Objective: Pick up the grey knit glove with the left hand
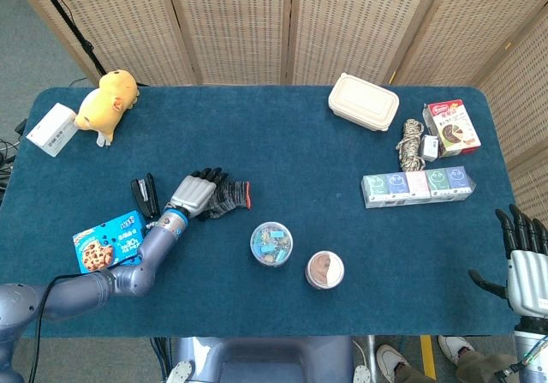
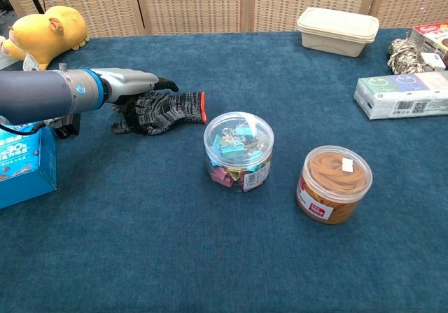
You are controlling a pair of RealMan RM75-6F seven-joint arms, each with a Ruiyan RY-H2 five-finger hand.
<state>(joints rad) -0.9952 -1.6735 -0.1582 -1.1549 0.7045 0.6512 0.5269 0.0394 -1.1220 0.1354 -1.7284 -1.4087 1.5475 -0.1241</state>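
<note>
Glove (image 1: 228,198): lies flat on the blue tabletop (image 1: 282,143), left of centre, its red-trimmed cuff pointing toward the clip jar (image 1: 271,243) and apart from it. Left hand (image 1: 193,195) rests palm-down on the finger end of the glove, covering that part; the chest view shows the fingers (image 2: 166,85) extended over the knit and the thumb side low against it, but whether they pinch the fabric cannot be told. A black stapler (image 1: 145,196) sits just beside the left wrist on its outer side, and the cookie box (image 1: 110,241) lies near the forearm toward the near edge. Open cloth extends beyond the glove toward the far edge, up to the plush toy (image 1: 107,102) and white box (image 1: 51,128) at the far left corner. The rubber-band jar (image 1: 324,269) stands near the clip jar. Right hand (image 1: 522,263) hangs off the near right corner of the tabletop, fingers spread and level, holding nothing. The lunch box (image 1: 364,102), rope (image 1: 412,142) and tissue packs (image 1: 416,185) sit well apart on the right side.
</note>
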